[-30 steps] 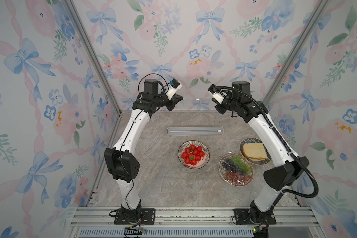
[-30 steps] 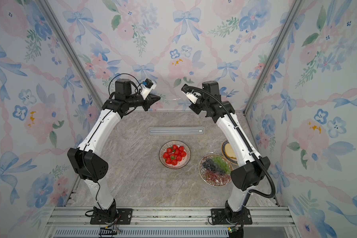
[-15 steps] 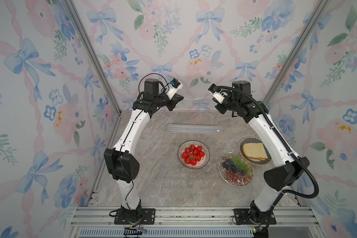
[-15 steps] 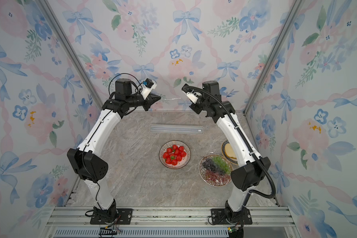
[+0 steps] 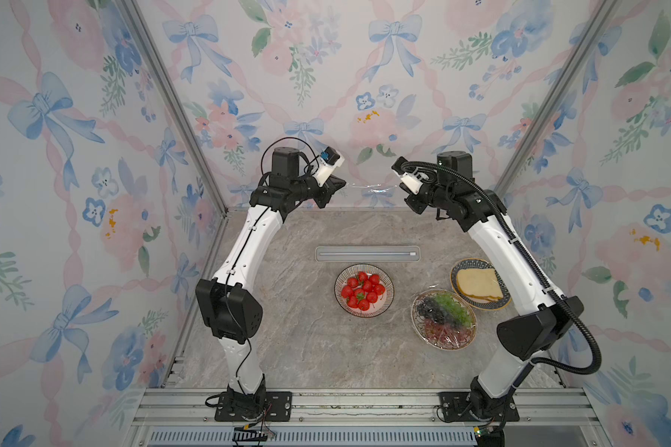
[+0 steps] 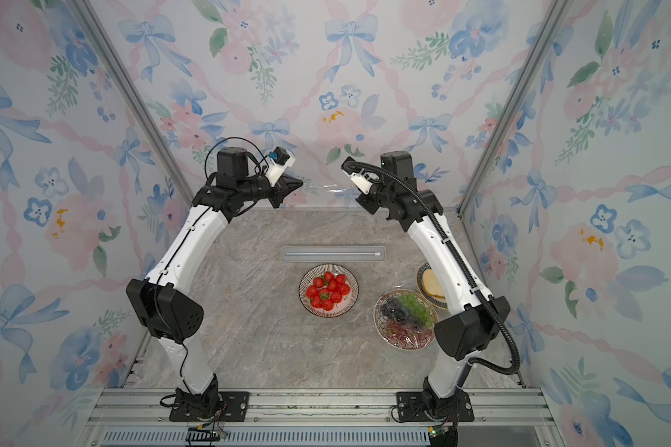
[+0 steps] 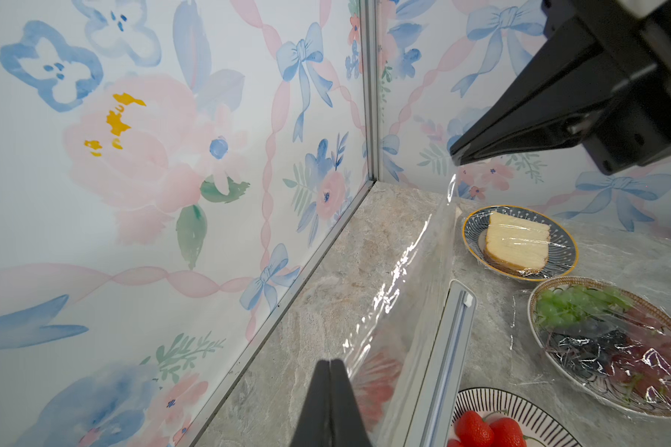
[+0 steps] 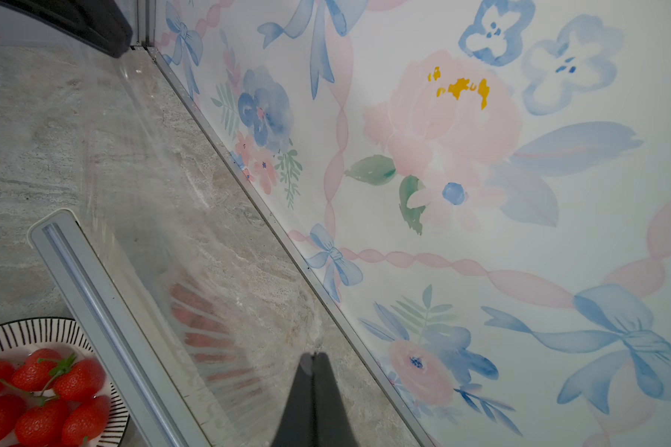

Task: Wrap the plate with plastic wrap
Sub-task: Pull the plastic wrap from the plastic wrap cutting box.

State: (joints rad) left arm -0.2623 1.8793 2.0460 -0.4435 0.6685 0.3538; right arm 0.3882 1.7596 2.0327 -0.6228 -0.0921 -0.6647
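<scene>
The plate (image 5: pixel 388 305) is white with a striped rim and holds strawberries; it stands uncovered just in front of the cream box (image 5: pixel 367 254). A sheet of plastic wrap (image 5: pixel 369 187) runs up from the box, its top edge stretched between my two raised grippers near the back wall. My left gripper (image 5: pixel 344 183) is shut on one upper corner, my right gripper (image 5: pixel 400 189) on the other. In the left wrist view the film (image 7: pixel 403 278) rises from the box (image 7: pixel 454 348) to my left gripper (image 7: pixel 330 362). In the right wrist view my right gripper (image 8: pixel 314 355) pinches the film (image 8: pixel 163 232).
Two film-covered plates stand at the right: one with grapes (image 5: pixel 444 319) and, behind it, one with bread (image 5: pixel 479 284), partly under my right arm. The back wall is close behind both grippers. Side walls enclose the marble tabletop (image 5: pixel 295 340).
Both arms have only crept slightly. The film stays stretched between the two shut grippers.
</scene>
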